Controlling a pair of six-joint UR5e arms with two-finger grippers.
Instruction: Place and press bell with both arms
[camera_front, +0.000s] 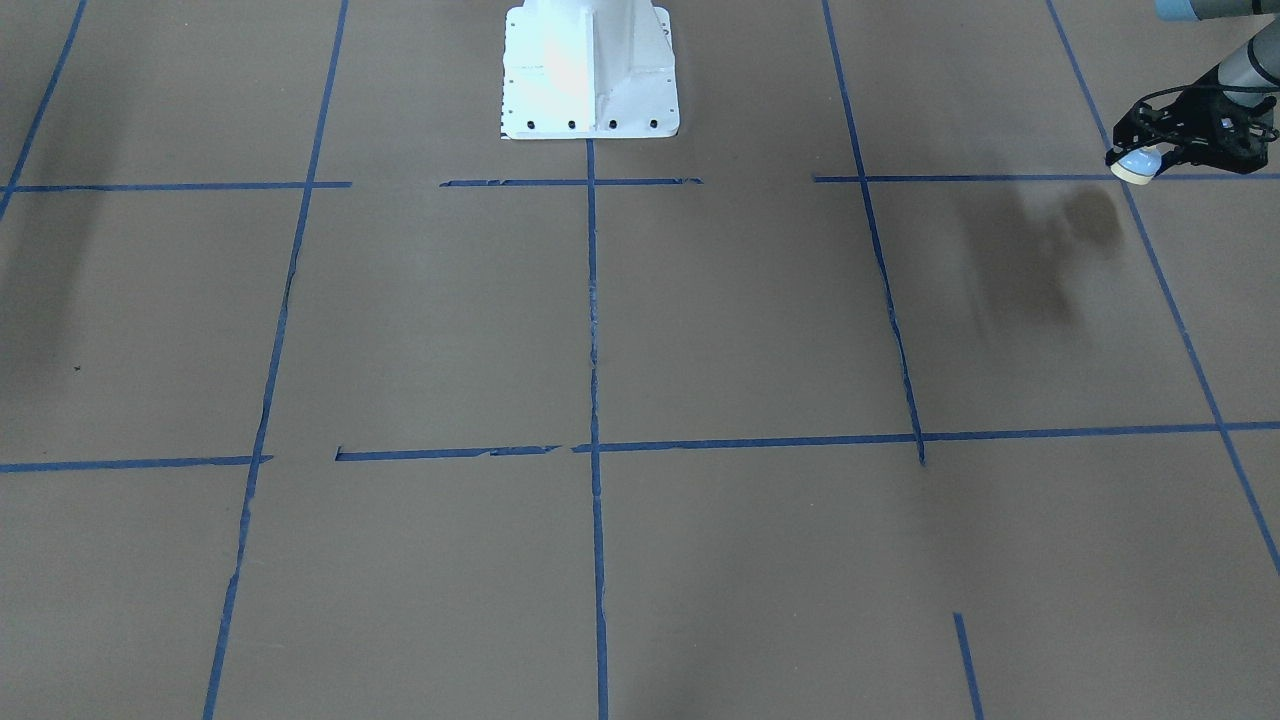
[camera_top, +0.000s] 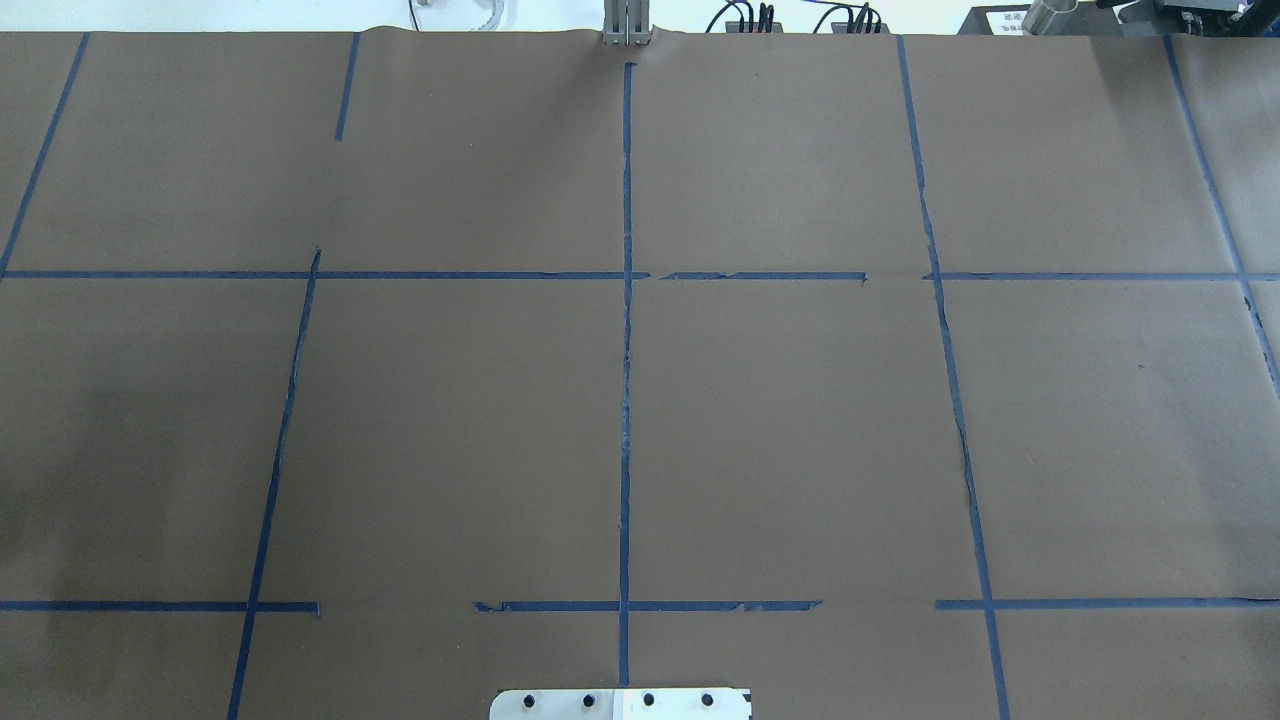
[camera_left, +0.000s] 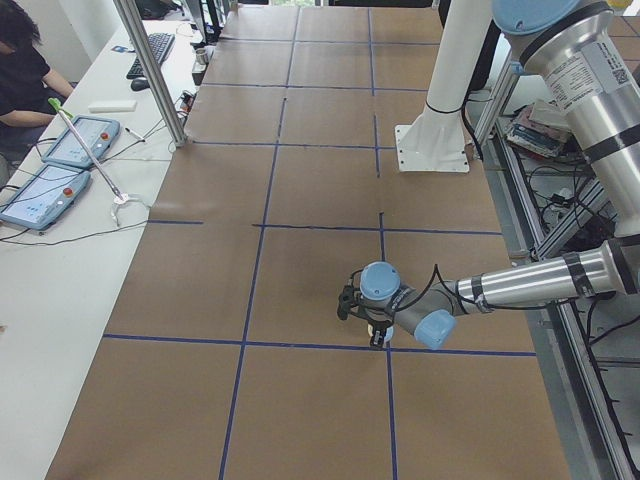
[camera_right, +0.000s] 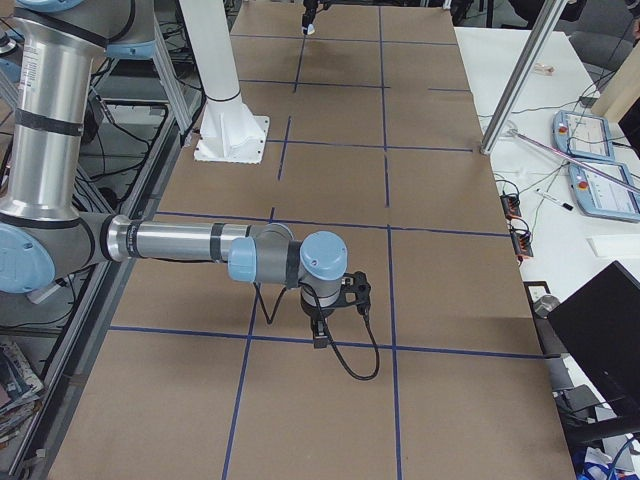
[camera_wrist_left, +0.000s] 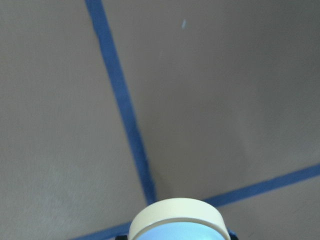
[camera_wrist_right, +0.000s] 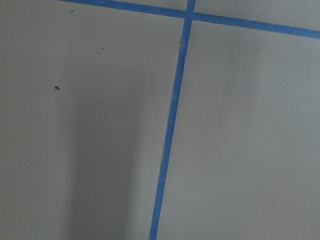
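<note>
Left gripper: the left gripper (camera_front: 1142, 156) is closed on the bell, its black fingers (camera_front: 1165, 140) clamped on the dome's sides.
Bell: the bell (camera_front: 1133, 167) sits at the fingertips with its cream base ring turned away from the wrist, toward the table. It is held clear of the surface, and its shadow (camera_front: 1090, 215) lies apart from it on the paper. In the left wrist view the ring (camera_wrist_left: 176, 212) fills the bottom edge.
Below the hand: a crossing of blue tape lines (camera_wrist_left: 150, 192) lies just past the bell.
Left arm: the left arm (camera_left: 530, 285) reaches out low and level behind the gripper.
Right gripper: the right gripper (camera_right: 319, 336) points down beside a tape line (camera_right: 180, 332); whether its fingers are apart or together cannot be told.
Around: the brown-papered table (camera_front: 750, 330) below both hands and the white pedestal (camera_front: 590, 70), well away from either hand.
</note>
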